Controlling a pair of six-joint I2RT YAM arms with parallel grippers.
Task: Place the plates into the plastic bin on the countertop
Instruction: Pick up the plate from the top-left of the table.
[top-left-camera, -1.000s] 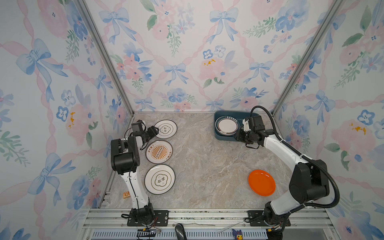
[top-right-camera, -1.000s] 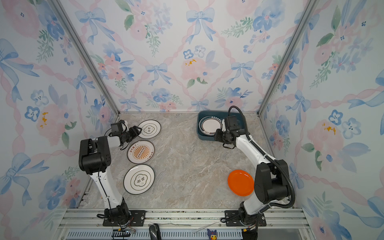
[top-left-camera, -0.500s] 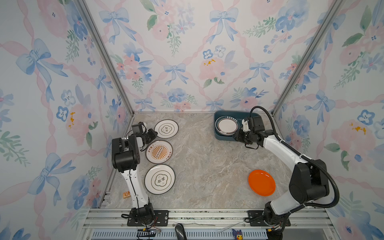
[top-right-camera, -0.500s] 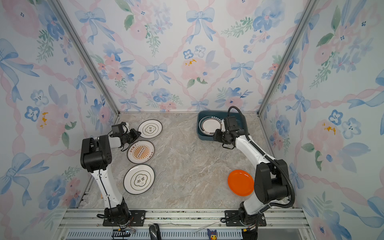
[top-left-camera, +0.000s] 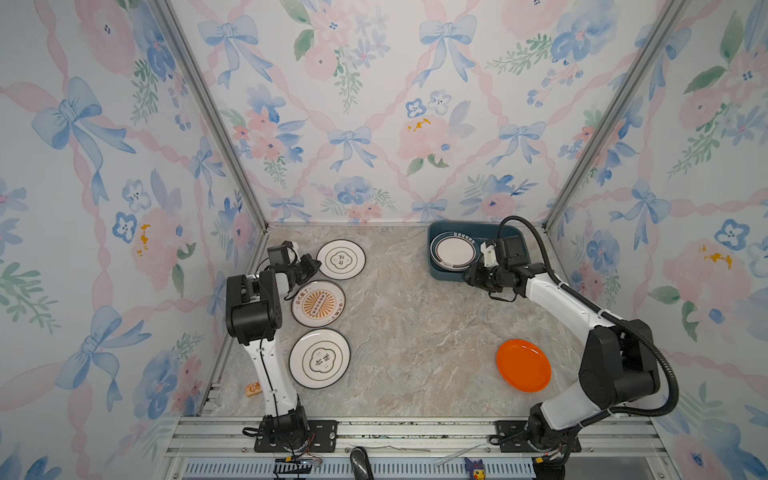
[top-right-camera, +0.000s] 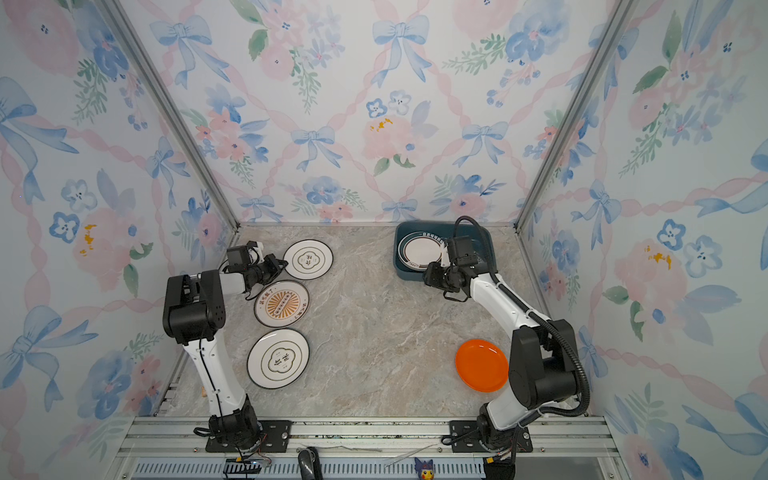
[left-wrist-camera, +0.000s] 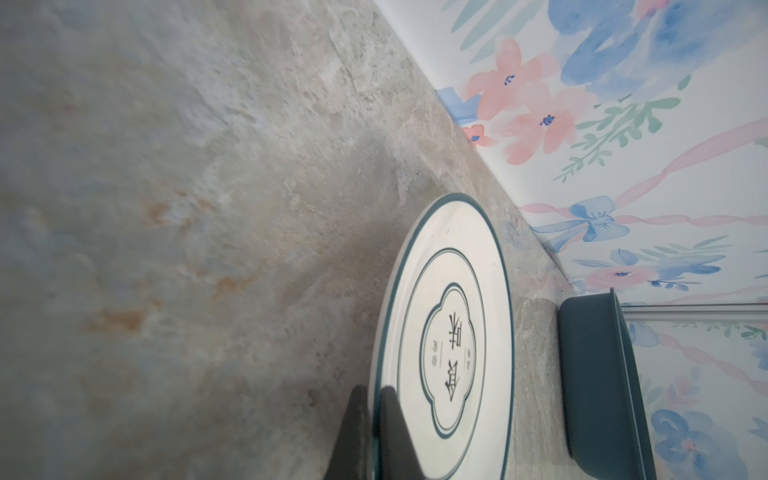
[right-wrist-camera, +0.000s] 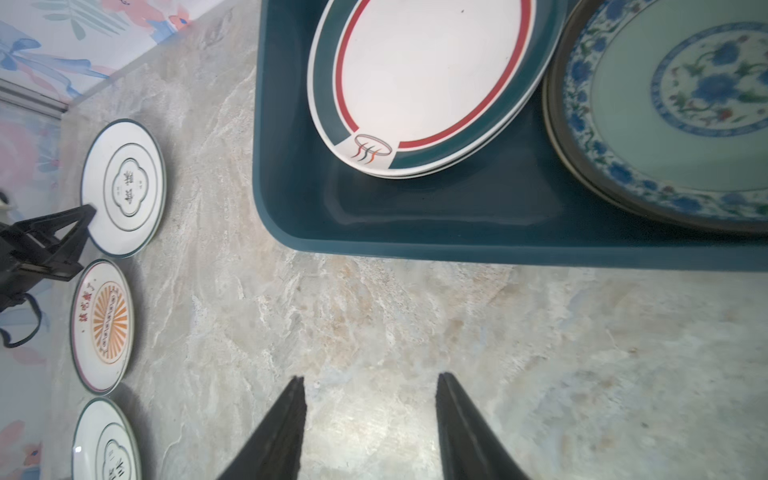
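Note:
My left gripper (left-wrist-camera: 374, 395) is shut on the near rim of a white emblem plate (left-wrist-camera: 449, 332), which lies at the back left of the countertop (top-left-camera: 415, 332) in both top views (top-left-camera: 340, 259) (top-right-camera: 308, 259). A sunburst plate (top-left-camera: 318, 303) and a second emblem plate (top-left-camera: 320, 358) lie in front of it. An orange plate (top-left-camera: 523, 365) lies at the front right. The plastic bin (right-wrist-camera: 457, 249) at the back right holds a teal-rimmed plate (right-wrist-camera: 415, 75) and a blue-green patterned plate (right-wrist-camera: 673, 116), each on top of another plate. My right gripper (right-wrist-camera: 370, 378) is open and empty over bare counter, just in front of the bin.
Flowered walls close in the back and both sides, with metal corner posts. A metal rail (top-left-camera: 374, 432) carrying both arm bases runs along the front edge. A small orange-brown block (top-left-camera: 252, 389) lies at the front left edge, beside the left arm.
My left gripper has shut on the rim of the back emblem plate. My right gripper has drawn back a little from the bin and opened slightly wider.

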